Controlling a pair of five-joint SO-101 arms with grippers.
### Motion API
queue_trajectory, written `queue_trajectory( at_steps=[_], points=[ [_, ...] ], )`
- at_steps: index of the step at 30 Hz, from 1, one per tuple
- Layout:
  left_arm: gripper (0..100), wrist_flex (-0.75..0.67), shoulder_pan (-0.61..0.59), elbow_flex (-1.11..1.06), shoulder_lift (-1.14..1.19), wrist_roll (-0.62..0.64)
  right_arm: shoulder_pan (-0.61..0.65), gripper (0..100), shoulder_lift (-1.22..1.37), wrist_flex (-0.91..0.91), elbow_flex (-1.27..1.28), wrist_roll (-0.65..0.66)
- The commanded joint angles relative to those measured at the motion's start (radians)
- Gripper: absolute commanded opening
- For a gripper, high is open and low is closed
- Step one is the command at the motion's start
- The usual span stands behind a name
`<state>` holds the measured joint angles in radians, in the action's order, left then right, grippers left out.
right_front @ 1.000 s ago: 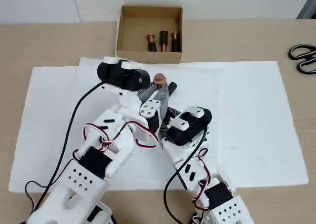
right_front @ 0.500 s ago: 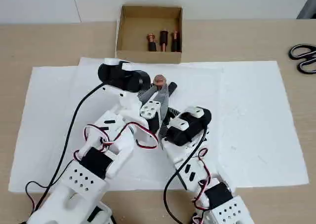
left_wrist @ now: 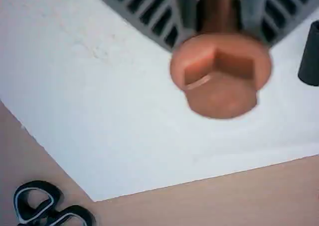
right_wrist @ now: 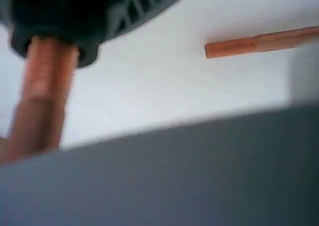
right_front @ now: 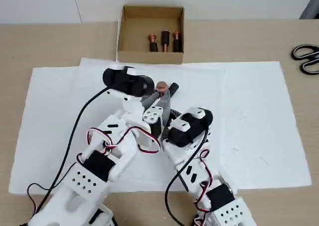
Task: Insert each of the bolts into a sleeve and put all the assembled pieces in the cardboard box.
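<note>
So, the left claw (right_front: 155, 93) is clamped on the copper hex-head bolt (left_wrist: 219, 74), gripping the shank just behind the head. The right claw (right_front: 168, 94) looks closed around a black sleeve (right_wrist: 55, 24), with the bolt's shank sticking out of its mouth. They meet mid-table over the white paper sheet (right_front: 249, 116), on the near side of the cardboard box (right_front: 149, 58). The box already has three assembled pieces (right_front: 164, 40) lined up centre-right.

My take: the insertion is underway but not seated yet. I'd hold the sleeve dead steady and push the bolt straight along its axis, since any tilt will probably bind the thread on the rim. Don't let go until the head sits against the sleeve.

Room-wise it's tight where the fingers cross, so back one arm out before swinging toward the box. A spare bolt (right_wrist: 264, 42) lies on the paper nearby and another sleeve (left_wrist: 310, 54) sits just beside the claws, both easy to knock. The box's left half is open for the drop. The scissors (right_front: 305, 58) are far right, no issue.
</note>
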<state>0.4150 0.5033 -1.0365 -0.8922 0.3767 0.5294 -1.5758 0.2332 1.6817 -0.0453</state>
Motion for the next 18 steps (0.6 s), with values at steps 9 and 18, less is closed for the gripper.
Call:
queue_trajectory(
  at_steps=[9, 18],
  points=[
    [1, 0.06, -0.003, 0.004, -0.026, 0.002, 0.001, 0.3, -0.021, -0.001, 0.008, 0.014],
    [1, 0.092, 0.057, -0.039, -0.026, 0.0, 0.001, 0.3, -0.022, -0.001, 0.008, 0.014]
  ],
)
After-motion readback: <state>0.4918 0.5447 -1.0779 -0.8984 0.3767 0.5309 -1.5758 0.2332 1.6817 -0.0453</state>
